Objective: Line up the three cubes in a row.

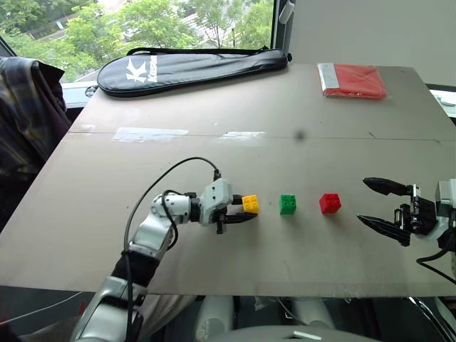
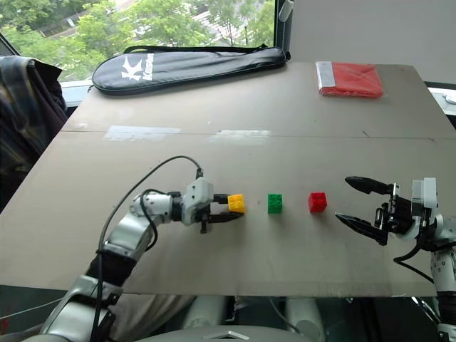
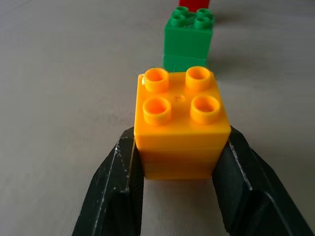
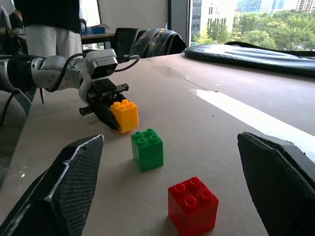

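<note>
Where the broad grey-brown table runs out toward the window, its top shows itself to be two boards butted along a seam that crosses from side to side, with a couple of pale, shiny strips of tape stuck along that seam. Beyond the far edge the glass gives onto green treetops, and a plain wall fills the right-hand corner. A long black racket bag lies along the far edge, a flat red packet with a silver end sits in the far right corner, and a plaid cloth hangs over something at the left. In the right wrist view a person stands in front of another table deeper in the room. Near the front edge, three studded bricks stand in a row, apart from one another: the yellow cube on the left, the green cube in the middle, the red cube on the right. The left gripper reaches in sideways along the row, and its two black fingers are clamped on either side of the yellow cube, which sits upright on the board. The right gripper hangs off to the right of the red cube, its fingers spread wide with nothing between them.
</note>
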